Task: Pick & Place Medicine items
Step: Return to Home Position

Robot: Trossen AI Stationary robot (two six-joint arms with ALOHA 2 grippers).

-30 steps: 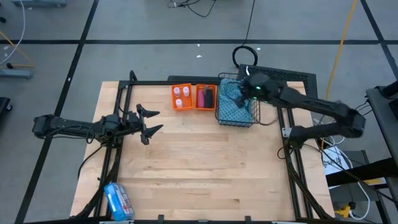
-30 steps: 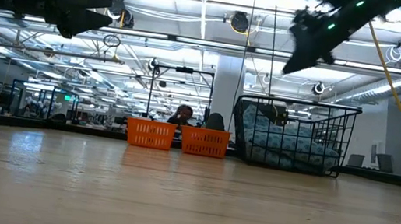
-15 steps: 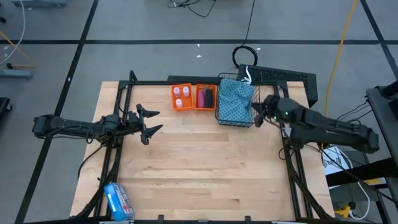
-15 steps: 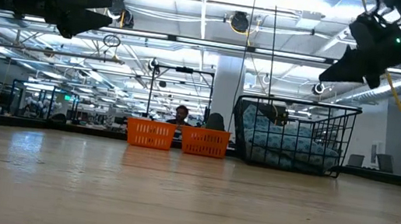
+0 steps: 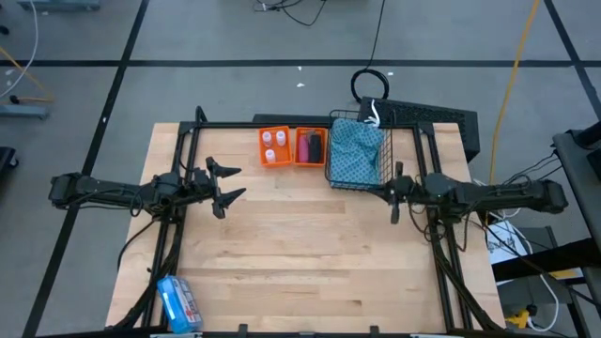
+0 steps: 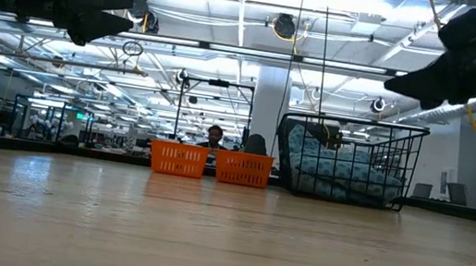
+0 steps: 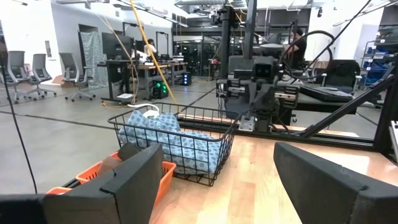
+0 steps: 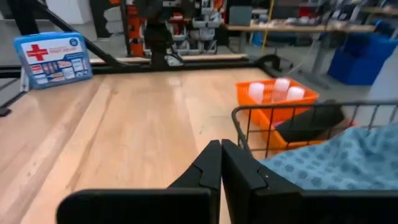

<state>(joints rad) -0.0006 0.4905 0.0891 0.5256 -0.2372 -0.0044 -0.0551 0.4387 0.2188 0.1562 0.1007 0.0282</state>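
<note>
The right claw [image 5: 392, 192], pressed together, is hovering just beside the black wire basket [image 5: 354, 186]; swinging wide risks snagging its rim. The left claw [image 5: 235, 182] is waiting, spread.

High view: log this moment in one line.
left gripper open, left side | right gripper shut, beside wire basket | cloth inside it

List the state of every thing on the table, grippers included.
Left gripper: open, empty, over the table's left.
Right gripper: shut, empty, beside the wire basket.
Left orange basket: holds white bottles.
Right orange basket: holds a pink tube and a black bar.
Wire basket: filled with blue cloth.
Blue packet: upright at a left corner of the table.
</note>
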